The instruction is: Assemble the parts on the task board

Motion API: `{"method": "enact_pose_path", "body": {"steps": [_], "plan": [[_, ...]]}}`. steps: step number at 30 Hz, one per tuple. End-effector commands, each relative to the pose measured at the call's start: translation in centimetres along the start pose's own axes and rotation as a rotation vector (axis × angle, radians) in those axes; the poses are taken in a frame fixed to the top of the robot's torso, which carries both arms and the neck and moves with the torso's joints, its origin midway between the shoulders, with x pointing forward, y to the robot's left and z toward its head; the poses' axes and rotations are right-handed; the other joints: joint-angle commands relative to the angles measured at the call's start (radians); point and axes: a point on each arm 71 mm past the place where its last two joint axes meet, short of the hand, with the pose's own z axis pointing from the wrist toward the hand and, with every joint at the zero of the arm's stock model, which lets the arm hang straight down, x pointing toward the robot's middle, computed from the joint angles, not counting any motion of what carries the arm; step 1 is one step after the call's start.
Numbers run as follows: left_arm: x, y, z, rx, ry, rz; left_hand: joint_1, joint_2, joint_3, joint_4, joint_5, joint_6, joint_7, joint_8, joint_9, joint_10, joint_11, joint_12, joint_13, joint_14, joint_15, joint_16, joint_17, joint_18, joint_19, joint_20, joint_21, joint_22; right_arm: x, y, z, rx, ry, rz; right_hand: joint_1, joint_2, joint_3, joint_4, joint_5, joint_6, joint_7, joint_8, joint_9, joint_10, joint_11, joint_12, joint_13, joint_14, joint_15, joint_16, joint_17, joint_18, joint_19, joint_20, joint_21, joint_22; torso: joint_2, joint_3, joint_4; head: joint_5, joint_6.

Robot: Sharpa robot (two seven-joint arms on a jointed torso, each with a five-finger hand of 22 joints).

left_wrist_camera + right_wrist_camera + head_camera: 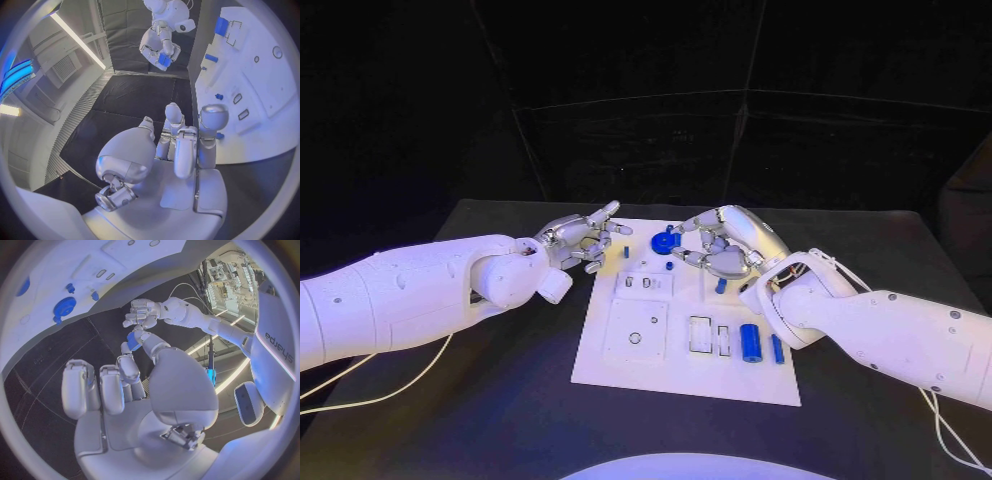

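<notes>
Head view: my right hand (pixel 718 245) hangs over the task board's (pixel 689 375) far end, fingers pinching a small blue part (pixel 132 338). My left hand (pixel 581 238) sits at the board's far-left corner, fingers loosely curled, holding nothing.

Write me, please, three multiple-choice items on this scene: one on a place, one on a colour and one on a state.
1. Where is the left hand?
A. By the task board's far left corner
B. At the task board's near right corner
C. Flat on the middle of the task board

2. What colour is the task board?
A. Black
B. White
C. Red

3. What does the right hand hold?
A. Nothing
B. A cable
C. A small blue part

Answers:
1 A: the left hand sits by the far left corner of the task board.
2 B: the task board is white on the black table.
3 C: the right hand pinches a small blue part in its fingers.
</notes>
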Motion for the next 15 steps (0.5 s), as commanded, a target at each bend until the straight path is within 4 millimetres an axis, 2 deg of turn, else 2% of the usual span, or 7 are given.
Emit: {"method": "enact_pose_path", "body": {"steps": [1, 3, 7, 15], "plan": [[-0.5, -1.0, -0.3, 0.055, -0.039, 0.001, 0.006, -0.002, 0.000, -0.005, 0.003, -0.003, 0.002, -0.004, -0.001, -0.002, 0.000, -0.001, 0.000, 0.084, 0.008, -0.004, 0.176, 0.001, -0.006, 0.001, -0.002, -0.002, 0.5, -0.7, 0.4, 0.038, 0.056, -0.028, 0.000, 0.012, -0.004, 0.001, -0.006, 0.006, 0.000, 0.005, 0.001, 0.003, 0.001, 0.002, 0.000, 0.075, -0.006, 0.003, 0.126, -0.011, 0.006, -0.002, 0.004, 0.112, 0.001, -0.0003, 0.0036, -0.001, -0.001], [-0.8, -1.6, -0.6, 0.079, -0.051, 0.002, 0.008, -0.002, 0.000, -0.007, 0.003, -0.002, 0.001, -0.004, -0.001, -0.001, 0.000, -0.001, 0.001, 0.084, 0.008, -0.004, 0.176, 0.001, -0.006, 0.001, -0.003, -0.003, 0.7, -1.3, 0.8, 0.054, 0.068, -0.045, 0.002, 0.014, -0.004, 0.001, -0.007, 0.006, -0.001, 0.005, 0.001, 0.003, 0.000, 0.002, 0.001, 0.075, -0.006, 0.002, 0.126, -0.011, 0.005, -0.002, 0.004, 0.111, 0.001, 0.0003, 0.0033, -0.001, -0.001], [-1.0, -2.4, -1.0, 0.109, -0.061, 0.004, 0.012, -0.001, 0.001, -0.012, 0.002, -0.002, 0.001, -0.004, -0.001, 0.001, -0.001, 0.000, 0.003, 0.084, 0.008, -0.004, 0.176, 0.001, -0.006, 0.001, -0.003, -0.003, 1.1, -2.0, 1.5, 0.074, 0.079, -0.069, 0.004, 0.017, -0.004, 0.001, -0.008, 0.006, -0.001, 0.005, 0.001, 0.003, 0.000, 0.002, 0.001, 0.075, -0.006, 0.002, 0.126, -0.011, 0.005, -0.002, 0.004, 0.111, 0.000, -0.0019, 0.0028, -0.003, -0.002], [-0.3, -3.2, -1.4, 0.143, -0.053, -0.021, 0.013, -0.001, 0.001, -0.013, 0.002, -0.001, 0.001, -0.004, -0.001, 0.002, -0.001, 0.001, 0.004, 0.084, 0.008, -0.004, 0.176, 0.001, -0.006, 0.001, -0.003, -0.003, 2.4, -3.2, 2.5, 0.132, 0.134, -0.129, 0.004, 0.019, -0.006, 0.002, -0.010, 0.007, -0.001, 0.005, 0.001, 0.003, 0.000, 0.002, 0.001, 0.076, -0.006, 0.005, 0.129, -0.011, 0.007, -0.002, 0.005, 0.113, 0.002, 0.0002, 0.0017, -0.001, -0.006]]}}
